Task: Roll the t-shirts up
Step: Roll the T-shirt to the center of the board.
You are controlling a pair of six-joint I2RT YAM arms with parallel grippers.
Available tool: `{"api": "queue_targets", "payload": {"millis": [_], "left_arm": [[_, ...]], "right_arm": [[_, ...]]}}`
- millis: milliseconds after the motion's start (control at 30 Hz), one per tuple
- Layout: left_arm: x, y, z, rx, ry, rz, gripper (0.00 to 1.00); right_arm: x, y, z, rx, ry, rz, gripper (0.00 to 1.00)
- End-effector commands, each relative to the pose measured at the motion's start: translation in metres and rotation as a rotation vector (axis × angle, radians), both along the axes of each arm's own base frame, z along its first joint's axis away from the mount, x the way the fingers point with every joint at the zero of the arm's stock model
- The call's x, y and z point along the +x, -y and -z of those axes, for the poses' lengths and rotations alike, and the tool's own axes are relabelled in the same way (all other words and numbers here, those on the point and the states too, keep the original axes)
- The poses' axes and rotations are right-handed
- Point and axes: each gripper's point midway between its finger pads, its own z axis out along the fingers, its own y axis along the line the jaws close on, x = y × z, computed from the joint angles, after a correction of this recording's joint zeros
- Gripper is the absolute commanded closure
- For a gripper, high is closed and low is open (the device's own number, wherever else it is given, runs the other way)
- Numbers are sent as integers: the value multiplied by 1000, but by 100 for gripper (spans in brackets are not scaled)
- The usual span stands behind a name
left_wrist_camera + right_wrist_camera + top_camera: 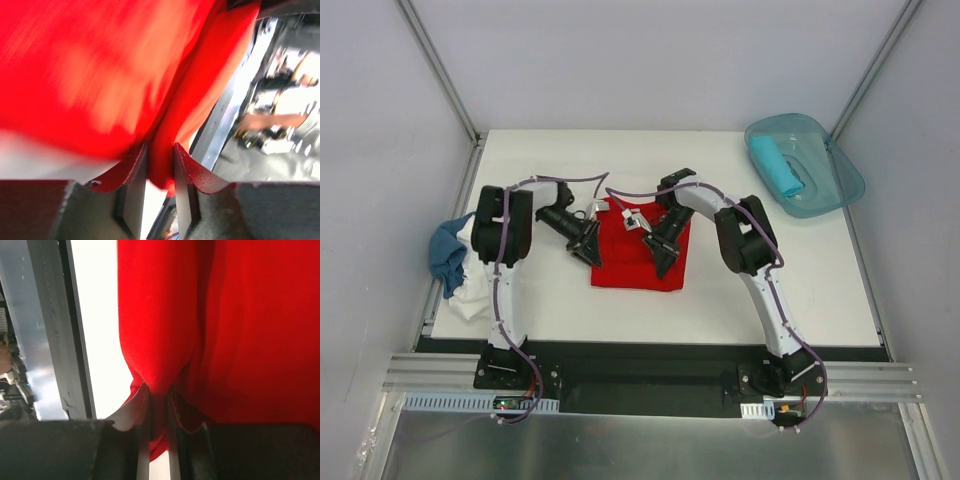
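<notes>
A bright red t-shirt (630, 262) lies folded in the middle of the table. My left gripper (590, 250) is at its left edge and is opening around a fold of the red cloth (165, 150). My right gripper (663, 258) is at its right part and is shut on another fold of the red cloth (160, 365). A blue t-shirt (448, 252) and a white t-shirt (475, 290) lie heaped at the table's left edge. A rolled turquoise t-shirt (777, 165) lies in the teal tub (835, 180).
The translucent teal tub stands at the back right corner. Grey enclosure walls and metal posts (440, 70) surround the table. The table's near edge (650, 342) meets a black base rail.
</notes>
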Motion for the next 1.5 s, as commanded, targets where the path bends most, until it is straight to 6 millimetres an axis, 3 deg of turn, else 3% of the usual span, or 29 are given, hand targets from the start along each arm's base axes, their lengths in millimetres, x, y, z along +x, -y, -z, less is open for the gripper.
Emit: {"api": "queue_targets", "payload": {"millis": [0, 33, 67, 133, 167, 233, 267, 300, 333, 367, 400, 433, 467, 500, 533, 600, 867, 1033, 1267, 1367, 1467], "left_arm": [[27, -34, -31, 67, 257, -96, 72], [25, -36, -29, 60, 327, -73, 68], [26, -35, -48, 58, 442, -53, 67], [20, -37, -48, 69, 587, 17, 64], [18, -36, -65, 63, 686, 46, 63], [2, -30, -63, 74, 787, 153, 60], [2, -25, -76, 62, 897, 186, 57], [-9, -12, -76, 43, 950, 263, 55], [-22, -14, -63, 66, 980, 331, 54], [-16, -8, -75, 64, 1109, 352, 54], [-20, -2, -73, 66, 1169, 387, 51], [-35, 3, -56, 66, 1192, 434, 50], [-15, 7, -68, 111, 1360, 413, 48], [-12, 11, -67, 123, 1433, 409, 44], [-21, 6, -48, 146, 1443, 430, 41], [-17, 17, -56, 136, 1569, 439, 39], [-41, 34, -31, 64, 1621, 591, 40], [-46, 30, -15, 78, 1620, 675, 41], [-33, 17, 13, 193, 1595, 771, 44], [-37, 11, 28, 209, 1528, 827, 49], [-32, 5, 38, 284, 1424, 845, 63]], "right_arm": [[-31, 45, -12, -251, -207, -50, 88], [-30, 45, -11, -257, -210, -47, 88], [-29, 45, -10, -265, -211, -42, 88], [-28, 46, -7, -285, -215, -37, 87], [-29, 45, -6, -291, -216, -39, 87], [-29, 46, -3, -314, -216, -44, 87], [-31, 45, -2, -323, -213, -54, 87], [-30, 47, 1, -342, -210, -58, 87], [-30, 46, 3, -356, -213, -55, 87], [-30, 47, 4, -366, -211, -58, 87], [-29, 47, 5, -373, -210, -60, 86], [-30, 47, 6, -379, -211, -60, 86], [-29, 47, 7, -380, -208, -61, 85], [-29, 47, 6, -382, -207, -61, 85], [-29, 47, 7, -384, -209, -58, 85], [-29, 48, 7, -391, -210, -59, 85], [-30, 48, 10, -409, -203, -70, 85], [-30, 48, 12, -420, -204, -71, 84], [-30, 48, 11, -414, -204, -71, 84], [-30, 49, 11, -414, -205, -70, 84], [-30, 48, 9, -405, -207, -67, 80]]}}
